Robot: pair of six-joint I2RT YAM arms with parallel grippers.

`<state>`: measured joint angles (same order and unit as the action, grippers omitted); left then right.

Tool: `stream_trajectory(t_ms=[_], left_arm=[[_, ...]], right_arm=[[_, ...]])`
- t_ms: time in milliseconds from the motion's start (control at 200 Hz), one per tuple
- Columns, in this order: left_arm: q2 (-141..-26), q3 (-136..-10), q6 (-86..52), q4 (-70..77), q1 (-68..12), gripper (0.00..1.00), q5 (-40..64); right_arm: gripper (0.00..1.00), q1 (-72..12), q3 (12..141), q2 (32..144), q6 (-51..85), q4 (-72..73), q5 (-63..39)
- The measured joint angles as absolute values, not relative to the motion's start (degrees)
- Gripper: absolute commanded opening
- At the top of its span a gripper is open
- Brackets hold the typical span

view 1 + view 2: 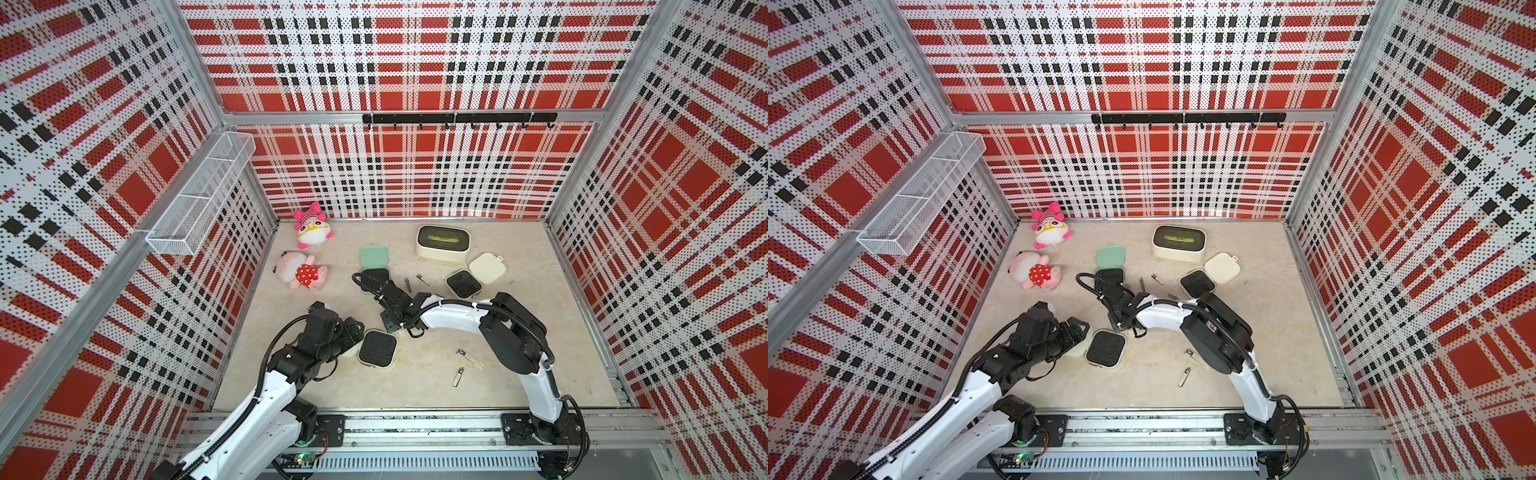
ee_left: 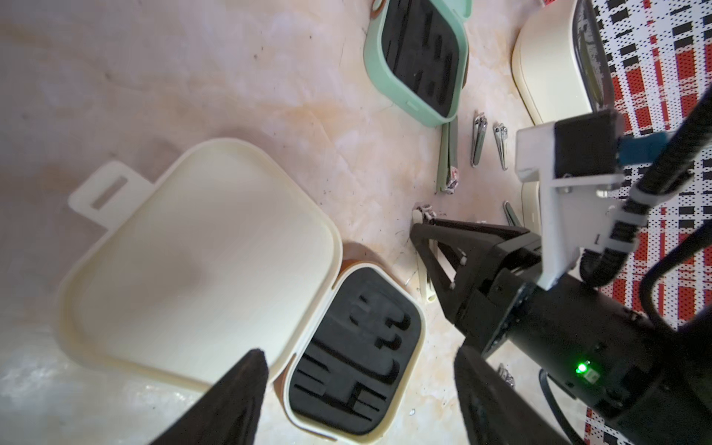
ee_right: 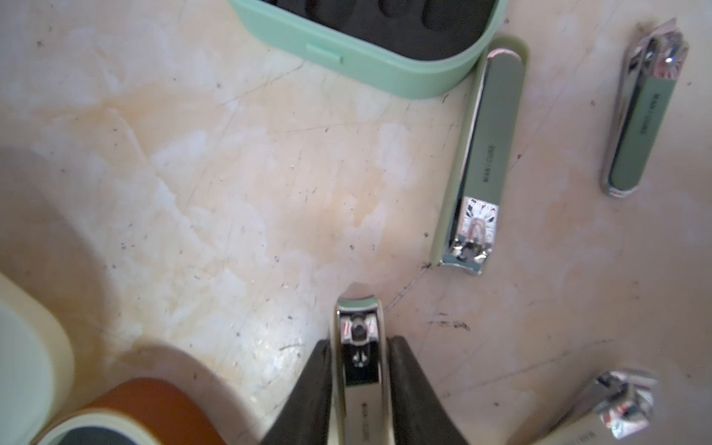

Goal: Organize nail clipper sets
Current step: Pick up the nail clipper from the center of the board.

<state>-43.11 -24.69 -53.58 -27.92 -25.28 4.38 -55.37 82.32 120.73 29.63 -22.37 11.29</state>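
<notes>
The right arm's jaws pinch a cream-edged clipper (image 3: pixel 360 370) by its sides, low at the table (image 3: pixel 231 173), near the open mint case (image 3: pixel 370 57). The left arm's jaws stand spread above the open cream case (image 2: pixel 215 269), over its black insert (image 2: pixel 354 354). A green-faced clipper (image 3: pixel 481 154) lies just beside the mint case.

A beige marbled tabletop (image 1: pixel 415 386) lies inside walls of perforated red, black and white plaid panels (image 1: pixel 395 62). Near the far left corner lie two plush toys, close together but not touching. One is a white-faced doll with pink striped ears and yellow glasses (image 1: pixel 311 230), nearer the back wall. The other is a pale pink doll in a red polka-dot dress (image 1: pixel 301 272), lying on its side. A larger cream rounded box with a dark oval window (image 1: pixel 442 243) sits near the back wall, right of centre. A white wire-mesh basket with three compartments (image 1: pixel 199 199) hangs on the left wall, and a black rail of hooks (image 1: pixel 457 118) is fixed to the back wall.
</notes>
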Motion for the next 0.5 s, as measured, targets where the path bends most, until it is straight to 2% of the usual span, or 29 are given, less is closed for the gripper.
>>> stream_trajectory(t_ms=[240, 501], left_arm=[[-42.98, -20.75, -56.73, -28.84, -30.48, 0.84, 6.5], [-43.07, -17.15, -59.68, -26.94, -32.01, 0.89, 7.29]], right_arm=[[0.22, -55.37, 80.36, 119.13, 29.71, -22.04, 11.94], [0.2, -55.37, 77.76, 114.21, 29.98, -22.15, 13.02]])
